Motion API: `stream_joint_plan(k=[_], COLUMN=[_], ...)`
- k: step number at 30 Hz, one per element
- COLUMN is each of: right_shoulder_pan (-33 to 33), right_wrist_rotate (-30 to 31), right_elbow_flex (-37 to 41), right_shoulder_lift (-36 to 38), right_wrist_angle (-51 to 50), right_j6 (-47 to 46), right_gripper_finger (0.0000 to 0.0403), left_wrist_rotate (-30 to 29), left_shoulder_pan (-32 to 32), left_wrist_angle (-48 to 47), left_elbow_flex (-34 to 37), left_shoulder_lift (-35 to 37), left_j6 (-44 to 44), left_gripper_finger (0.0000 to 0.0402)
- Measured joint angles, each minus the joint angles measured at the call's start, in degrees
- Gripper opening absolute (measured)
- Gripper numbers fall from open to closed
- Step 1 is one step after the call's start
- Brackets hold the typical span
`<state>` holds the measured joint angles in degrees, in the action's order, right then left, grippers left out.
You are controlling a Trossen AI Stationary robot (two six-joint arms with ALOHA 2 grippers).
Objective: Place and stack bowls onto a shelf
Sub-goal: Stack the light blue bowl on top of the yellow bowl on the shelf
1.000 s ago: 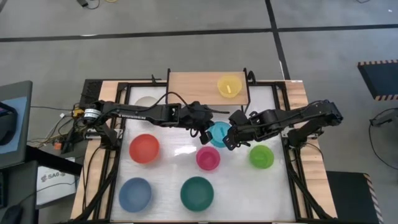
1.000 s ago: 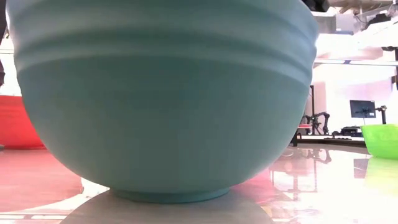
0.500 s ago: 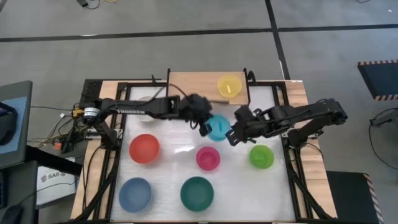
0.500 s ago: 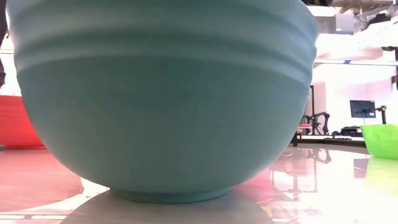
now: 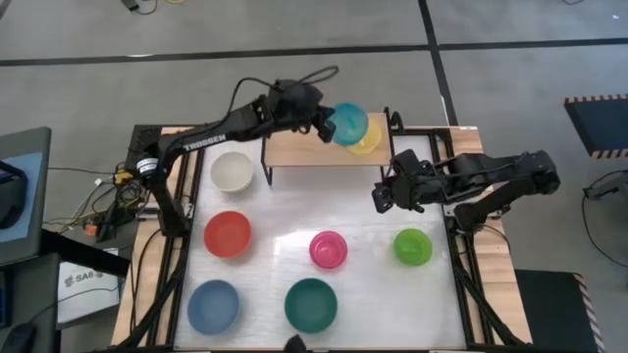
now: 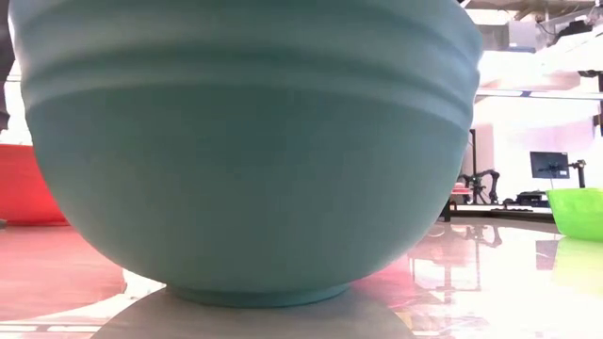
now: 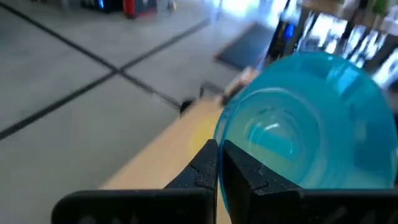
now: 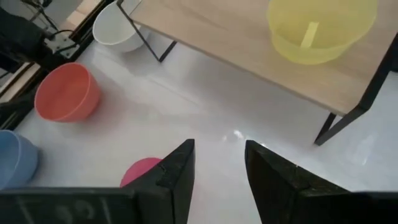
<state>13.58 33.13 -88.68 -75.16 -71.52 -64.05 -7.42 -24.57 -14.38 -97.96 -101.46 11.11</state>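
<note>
A: Cyan bowl (image 5: 347,125)?
B: Left gripper (image 5: 322,124) pinches its rim, bowl tipped, mouth sideways, above shelf (image 5: 299,139), partly over yellow bowl (image 5: 367,142).
A: Right gripper (image 5: 384,197)?
B: Empty, fingers apart, over worktop (image 5: 280,235).

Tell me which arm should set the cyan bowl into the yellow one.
Left. Its hand already grips the cyan bowl above the yellow bowl on the shelf; the right hand is open, empty, off the shelf.
</note>
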Motion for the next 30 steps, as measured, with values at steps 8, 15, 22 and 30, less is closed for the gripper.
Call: stream_joint_plan(k=[8,15,22,30], right_shoulder_pan=[-0.68,-2.14,-1.91,-0.72], right_wrist_rotate=[-0.12,-0.34,-0.51,-0.6], right_elbow_flex=[0.02,0.02,0.02,0.02], right_shoulder_lift=[-0.15,-0.07,-0.26,-0.26], right_wrist_angle=[-0.7,-1.85,-1.59,3.94], right_j6=[-0.66,-1.24,-2.3,-2.47], right_gripper_finger=[0.0164,0.0164,0.0164,0.0164], left_wrist_rotate=[4.19,4.9,5.62,5.44], left_shoulder_pan=[-1.94,-2.14,-3.2,-3.42], left_wrist_angle=[1.64,-3.66,-6.23,-5.89], left_elbow_flex=[-2.56,-12.4,-16.62,-16.74], left_shoulder_lift=[-4.9,-10.4,-12.19,-12.83], left_j6=[1.24,-2.66,-4.44,-3.2], left_gripper_finger=[0.0,0.0,0.0,0.0])
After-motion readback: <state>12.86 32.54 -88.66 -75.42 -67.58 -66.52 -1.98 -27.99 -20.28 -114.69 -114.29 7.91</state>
